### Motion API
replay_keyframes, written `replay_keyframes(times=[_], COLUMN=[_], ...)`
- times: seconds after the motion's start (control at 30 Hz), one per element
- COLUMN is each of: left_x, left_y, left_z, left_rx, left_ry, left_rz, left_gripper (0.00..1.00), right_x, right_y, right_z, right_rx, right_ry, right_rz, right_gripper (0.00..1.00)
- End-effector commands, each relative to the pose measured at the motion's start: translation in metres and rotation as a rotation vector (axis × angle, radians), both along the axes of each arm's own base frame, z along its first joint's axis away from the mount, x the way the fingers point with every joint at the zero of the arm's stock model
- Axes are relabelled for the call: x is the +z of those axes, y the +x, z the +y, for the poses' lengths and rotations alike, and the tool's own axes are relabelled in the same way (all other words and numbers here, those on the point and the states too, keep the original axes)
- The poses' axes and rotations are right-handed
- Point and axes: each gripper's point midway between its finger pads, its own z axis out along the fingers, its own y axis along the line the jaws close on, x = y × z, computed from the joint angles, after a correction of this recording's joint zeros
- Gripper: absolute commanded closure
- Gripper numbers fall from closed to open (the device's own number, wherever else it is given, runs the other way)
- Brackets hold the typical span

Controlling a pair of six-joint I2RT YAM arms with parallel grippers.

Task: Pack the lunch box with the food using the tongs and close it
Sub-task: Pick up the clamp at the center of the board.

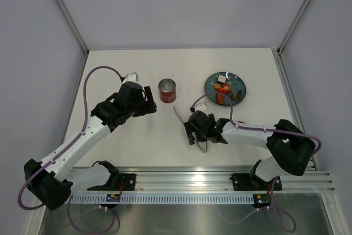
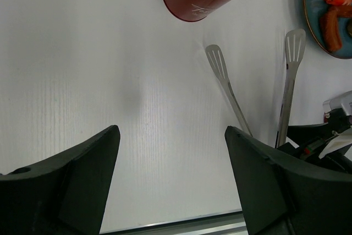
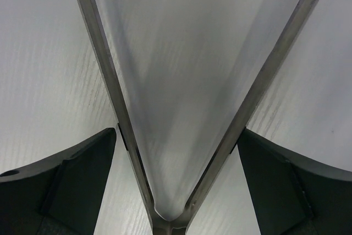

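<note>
As springy, likely slippery tongs (image 3: 105, 70) are straddled near the hinge, right end effector (image 3: 177, 133) and left end effector (image 2: 171, 130) are seen released.

The tongs (image 2: 219, 64) are plain silver metal with slotted tips. Just beyond those tips, the lunch box (image 1: 167, 93) is red outside and silvery inside, with a faint pale marking. Beside the tips, a blue-grey plate (image 1: 209, 85) carries orange-red food (image 1: 222, 88). The table (image 2: 110, 53) is white and finely ribbed.

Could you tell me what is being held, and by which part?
Left fingers hold nothing; right fingers straddle the tongs near the joined end, grip uncertain.
</note>
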Motion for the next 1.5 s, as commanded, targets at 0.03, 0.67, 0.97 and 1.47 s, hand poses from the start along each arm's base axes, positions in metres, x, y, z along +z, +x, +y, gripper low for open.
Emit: replay_keyframes(times=[0.03, 0.67, 0.97, 1.47], left_x=[0.008, 0.002, 0.000, 0.020], left_y=[0.004, 0.001, -0.001, 0.002], left_z=[0.000, 0.000, 0.002, 0.010], left_rx=[0.003, 0.005, 0.005, 0.023], left_ry=[-0.025, -0.029, -0.022, -0.001], left_rz=[-0.046, -0.031, -0.030, -0.081], left_gripper=[0.18, 0.18, 0.18, 0.17], right_x=[0.014, -0.004, -0.012, 0.023], right_y=[0.018, 0.029, 0.025, 0.007], right_z=[0.020, 0.029, 0.029, 0.035], right_rx=[0.008, -0.024, -0.033, 0.008], right_ry=[0.027, -0.037, -0.034, 0.018], right_rz=[-0.072, -0.113, -0.090, -0.090], right_gripper=[0.01, 0.01, 0.00, 0.71])
